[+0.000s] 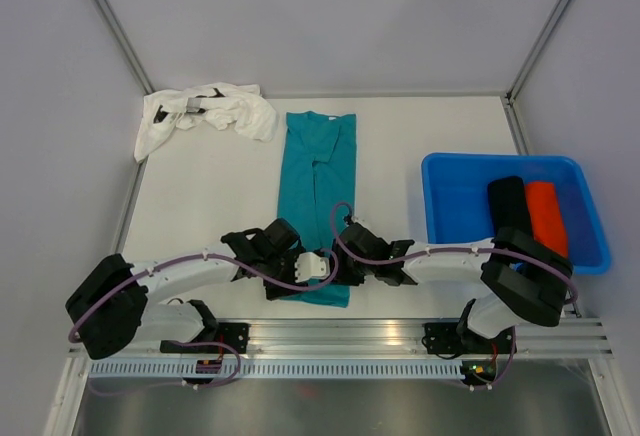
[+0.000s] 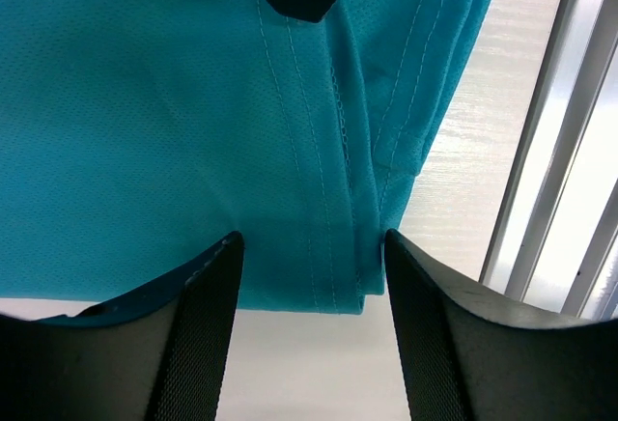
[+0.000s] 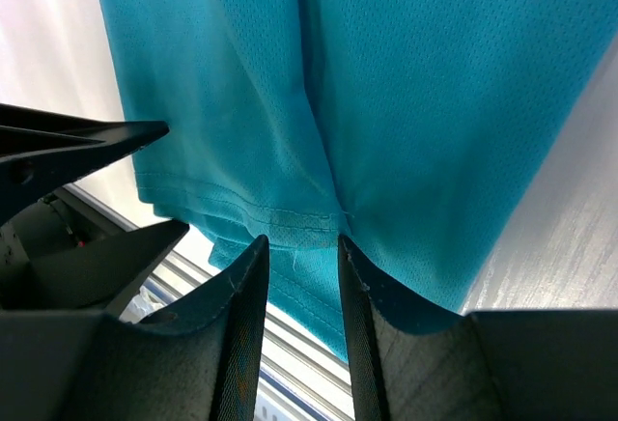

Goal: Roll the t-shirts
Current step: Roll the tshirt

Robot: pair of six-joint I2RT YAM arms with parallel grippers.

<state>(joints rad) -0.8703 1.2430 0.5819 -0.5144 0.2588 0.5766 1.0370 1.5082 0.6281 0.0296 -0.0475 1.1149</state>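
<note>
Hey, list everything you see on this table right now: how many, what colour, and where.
teal t-shirt: one, teal, folded into a long strip, middle of the table
white t-shirt: one, white, crumpled at the far left corner
bin: one, blue, right side of the table
black roll: one, black, inside the bin
orange-red roll: one, orange-red, inside the bin beside the black one
table: one, white
left hand: one, black, open at the teal shirt's near hem
right hand: one, black, open at the same hem
</note>
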